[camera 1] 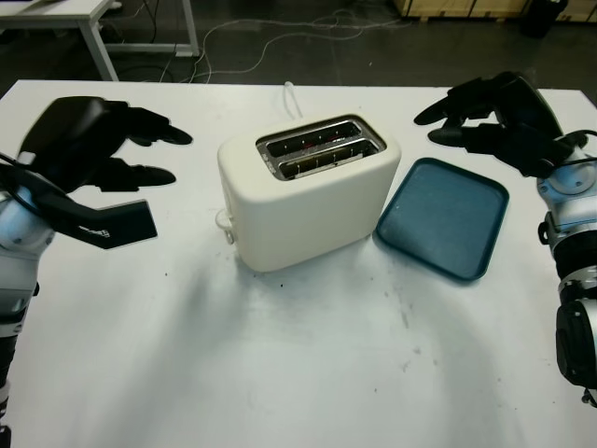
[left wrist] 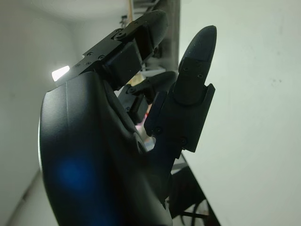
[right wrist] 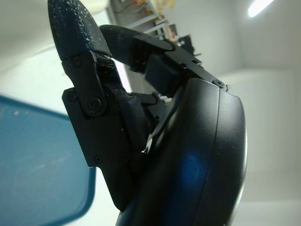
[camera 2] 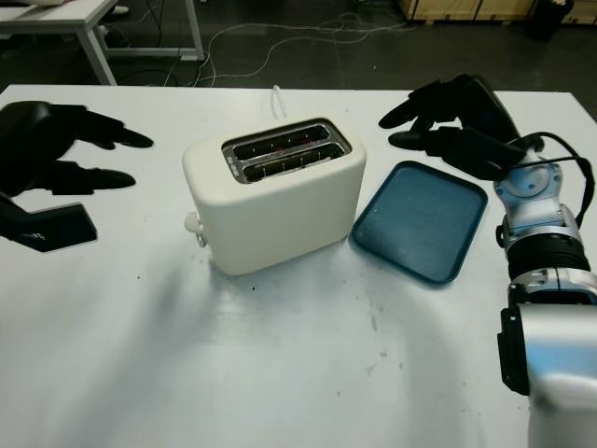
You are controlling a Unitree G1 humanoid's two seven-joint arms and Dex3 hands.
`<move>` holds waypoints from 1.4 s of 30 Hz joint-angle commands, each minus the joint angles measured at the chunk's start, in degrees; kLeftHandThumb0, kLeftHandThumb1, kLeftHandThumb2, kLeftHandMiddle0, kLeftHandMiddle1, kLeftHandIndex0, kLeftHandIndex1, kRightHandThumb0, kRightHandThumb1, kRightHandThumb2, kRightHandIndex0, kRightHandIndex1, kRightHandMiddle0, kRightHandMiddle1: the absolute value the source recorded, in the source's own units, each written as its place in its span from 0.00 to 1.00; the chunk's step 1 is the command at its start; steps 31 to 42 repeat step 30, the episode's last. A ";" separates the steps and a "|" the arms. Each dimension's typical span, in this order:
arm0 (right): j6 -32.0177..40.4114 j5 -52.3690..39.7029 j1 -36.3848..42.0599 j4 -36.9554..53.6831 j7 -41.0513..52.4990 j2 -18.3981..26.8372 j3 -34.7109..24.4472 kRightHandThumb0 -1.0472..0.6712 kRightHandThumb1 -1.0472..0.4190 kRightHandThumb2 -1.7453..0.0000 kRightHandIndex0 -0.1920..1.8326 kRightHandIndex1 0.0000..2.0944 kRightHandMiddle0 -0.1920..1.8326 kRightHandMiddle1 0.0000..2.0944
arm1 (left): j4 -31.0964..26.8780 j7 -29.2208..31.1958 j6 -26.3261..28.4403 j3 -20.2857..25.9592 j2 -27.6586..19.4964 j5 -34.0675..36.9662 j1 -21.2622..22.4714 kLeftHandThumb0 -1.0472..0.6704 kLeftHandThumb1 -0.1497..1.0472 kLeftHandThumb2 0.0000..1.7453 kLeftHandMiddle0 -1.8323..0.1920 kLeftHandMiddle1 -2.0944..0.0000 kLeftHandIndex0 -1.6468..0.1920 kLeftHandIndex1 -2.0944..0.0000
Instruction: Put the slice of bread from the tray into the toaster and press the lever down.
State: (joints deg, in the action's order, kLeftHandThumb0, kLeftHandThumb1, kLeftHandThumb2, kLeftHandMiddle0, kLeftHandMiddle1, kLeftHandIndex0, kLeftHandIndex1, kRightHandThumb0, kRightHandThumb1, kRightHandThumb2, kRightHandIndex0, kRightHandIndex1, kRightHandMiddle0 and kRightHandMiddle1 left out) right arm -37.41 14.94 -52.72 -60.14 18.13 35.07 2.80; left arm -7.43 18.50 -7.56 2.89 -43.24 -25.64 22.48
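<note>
A cream two-slot toaster (camera 1: 312, 201) stands in the middle of the white table (camera 1: 280, 355), its slots (camera 1: 322, 147) facing up with metal guides showing inside. Its lever knob (camera 1: 225, 222) sticks out low on the end facing my left hand. To the toaster's right lies a blue tray (camera 1: 446, 217) with nothing on it; its corner also appears in the right wrist view as the tray (right wrist: 37, 165). My left hand (camera 1: 173, 157) hovers open to the left of the toaster. My right hand (camera 1: 431, 126) hovers open above the tray's far edge.
A white cable (camera 1: 292, 96) runs from behind the toaster to the table's far edge. Beyond that edge is dark floor with cords and a desk leg (camera 1: 98, 42) at the back left. Bare table stretches in front of the toaster.
</note>
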 commanded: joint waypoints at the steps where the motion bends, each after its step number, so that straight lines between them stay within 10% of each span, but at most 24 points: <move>1: 0.31 1.73 -1.78 0.08 -0.60 1.41 1.34 0.00 0.09 0.98 0.42 0.70 0.38 0.63 | 0.61 -0.42 -0.36 -0.77 -0.85 -1.64 1.16 0.29 0.76 0.00 0.59 0.52 0.36 0.97; 42: 1.63 4.31 -4.13 -3.04 -0.81 1.80 4.75 0.00 0.10 1.00 0.41 0.75 0.37 0.68 | 2.42 -2.39 -1.19 -0.77 1.69 -2.37 1.32 0.29 0.78 0.00 0.61 0.42 0.34 0.96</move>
